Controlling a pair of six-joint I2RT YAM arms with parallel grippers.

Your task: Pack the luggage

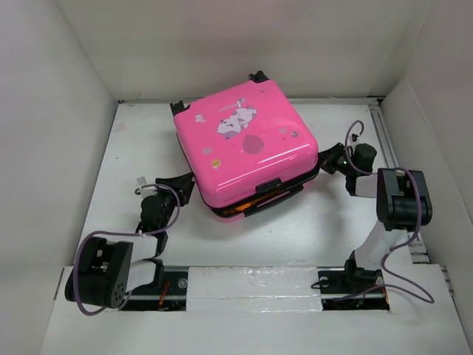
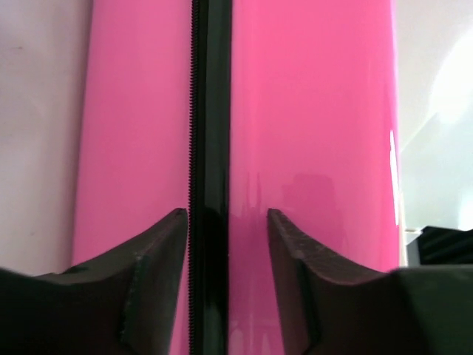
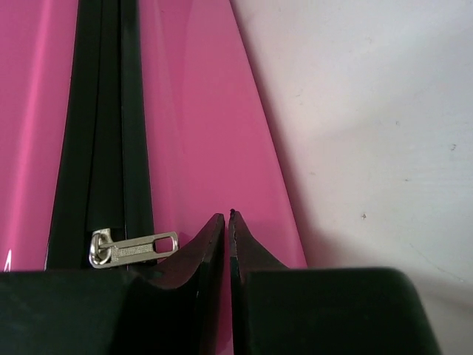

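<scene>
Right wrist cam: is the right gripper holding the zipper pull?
No, the zipper pull lies left of the right gripper, whose jaws meet with nothing between them.

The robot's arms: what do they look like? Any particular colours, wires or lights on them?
The left arm and right arm each pair chunky black joint housings with white links. A thin purplish-grey cable loops loosely along each one. The left gripper and right gripper have two dark, matte, wedge-shaped fingers tapering to tips. A small green light glows near the right wrist.
</scene>
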